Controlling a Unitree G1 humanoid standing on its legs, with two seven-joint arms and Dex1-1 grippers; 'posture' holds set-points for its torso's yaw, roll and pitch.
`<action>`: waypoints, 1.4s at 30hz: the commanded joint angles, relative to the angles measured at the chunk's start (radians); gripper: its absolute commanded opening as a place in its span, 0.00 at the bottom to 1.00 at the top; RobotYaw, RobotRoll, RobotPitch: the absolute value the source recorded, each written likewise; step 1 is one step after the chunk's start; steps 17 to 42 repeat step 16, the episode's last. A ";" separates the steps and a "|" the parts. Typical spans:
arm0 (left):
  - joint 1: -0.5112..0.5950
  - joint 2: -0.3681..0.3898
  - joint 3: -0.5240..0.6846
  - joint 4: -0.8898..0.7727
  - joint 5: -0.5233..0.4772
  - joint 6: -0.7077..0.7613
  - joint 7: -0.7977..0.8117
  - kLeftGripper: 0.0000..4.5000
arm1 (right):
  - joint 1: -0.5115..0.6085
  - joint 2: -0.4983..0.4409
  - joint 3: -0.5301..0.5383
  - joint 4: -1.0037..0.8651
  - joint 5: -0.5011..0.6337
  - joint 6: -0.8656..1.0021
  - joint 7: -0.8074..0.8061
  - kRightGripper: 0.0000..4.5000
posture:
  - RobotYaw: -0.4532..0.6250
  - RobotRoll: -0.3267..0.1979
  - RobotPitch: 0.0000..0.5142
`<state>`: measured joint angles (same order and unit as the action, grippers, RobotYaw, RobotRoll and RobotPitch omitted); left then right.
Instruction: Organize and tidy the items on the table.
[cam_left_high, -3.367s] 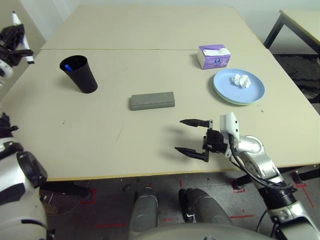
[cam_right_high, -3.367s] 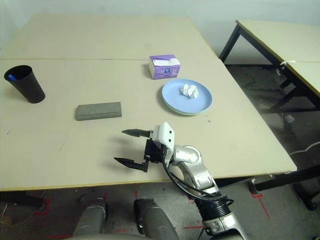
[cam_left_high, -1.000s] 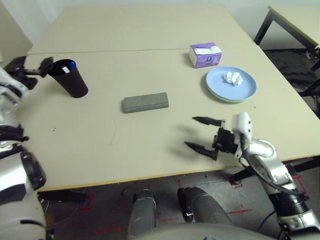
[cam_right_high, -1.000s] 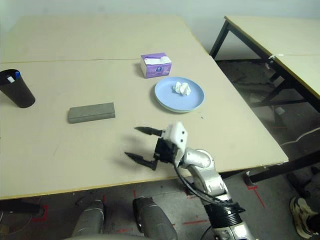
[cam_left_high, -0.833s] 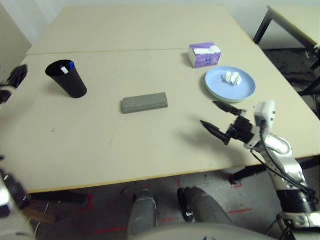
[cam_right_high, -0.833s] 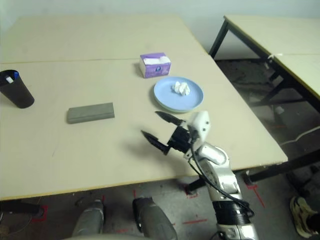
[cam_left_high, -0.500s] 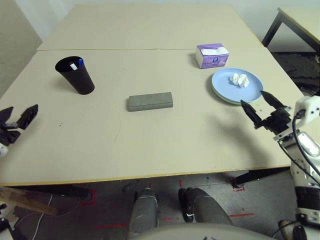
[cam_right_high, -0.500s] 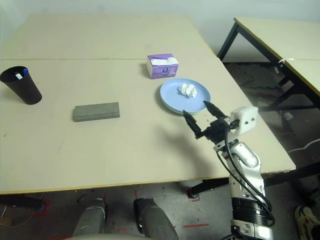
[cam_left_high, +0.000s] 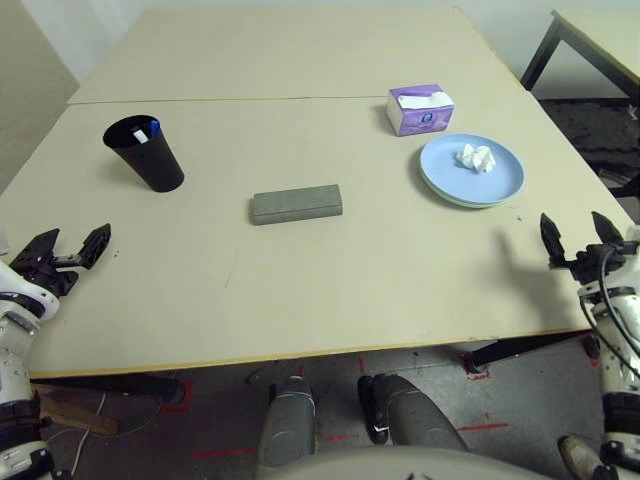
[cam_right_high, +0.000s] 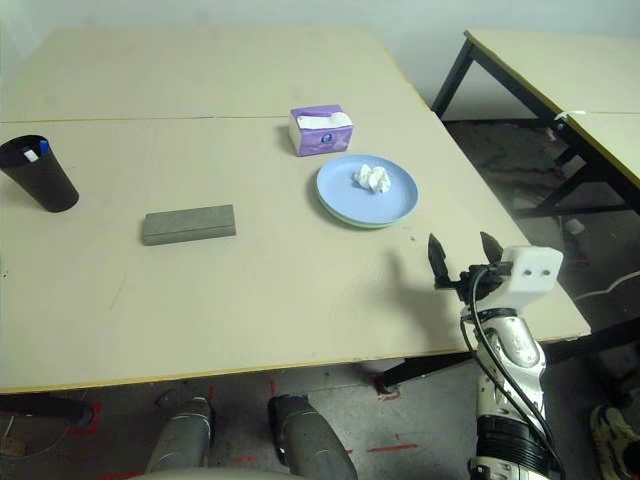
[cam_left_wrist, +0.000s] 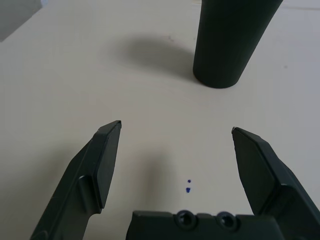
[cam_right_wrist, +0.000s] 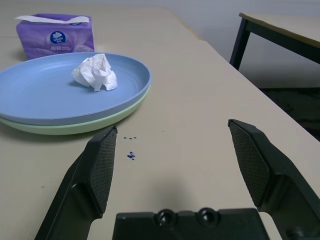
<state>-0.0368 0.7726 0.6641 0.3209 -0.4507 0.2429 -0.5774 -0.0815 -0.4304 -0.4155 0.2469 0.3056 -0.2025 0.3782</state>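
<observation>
**Both hands wide and empty at the counter's edges, items grouped on top**

The left hand (cam_left_high: 62, 248) sits low at the near left edge of the counter (cam_left_high: 330, 270), its two black fingers spread wide with nothing between them. The right hand (cam_right_high: 466, 256) is at the near right edge, likewise spread wide and empty. Neither touches any item.

The black cup (cam_left_high: 145, 153) stands upright toward the left, well ahead of the left hand, with a blue cap (cam_left_high: 153, 127) and a white pen end showing above its rim; standing pens in the cup keeps them from rolling about. The grey glasses case (cam_left_high: 297, 203) lies flat and closed near the middle, apart from everything else. Whether the sunglasses are inside cannot be told.

To the right, the blue plate (cam_right_wrist: 45, 90) is stacked directly on the green plate (cam_right_wrist: 75, 124), which takes less room than two side by side. The white tissue wad (cam_right_wrist: 96, 72) rests on the blue plate, loose and light. The purple-and-white tissue box (cam_left_high: 420, 108) stands just behind the plates.

Judging by this layout, the tidying looks largely done, with both hands clear of the items
</observation>
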 joint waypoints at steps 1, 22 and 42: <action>-0.010 0.039 -0.023 0.039 0.038 -0.028 -0.021 1.00 | -0.003 0.004 0.025 0.009 -0.034 -0.026 -0.004 1.00 | 0.43 0.62 0.36; -0.068 0.048 -0.051 0.027 0.052 -0.046 -0.026 1.00 | 0.014 0.011 0.024 -0.061 -0.028 -0.013 -0.019 1.00 | 0.43 0.62 0.35; -0.068 0.048 -0.051 0.027 0.052 -0.046 -0.026 1.00 | 0.014 0.011 0.024 -0.061 -0.028 -0.013 -0.019 1.00 | 0.43 0.62 0.35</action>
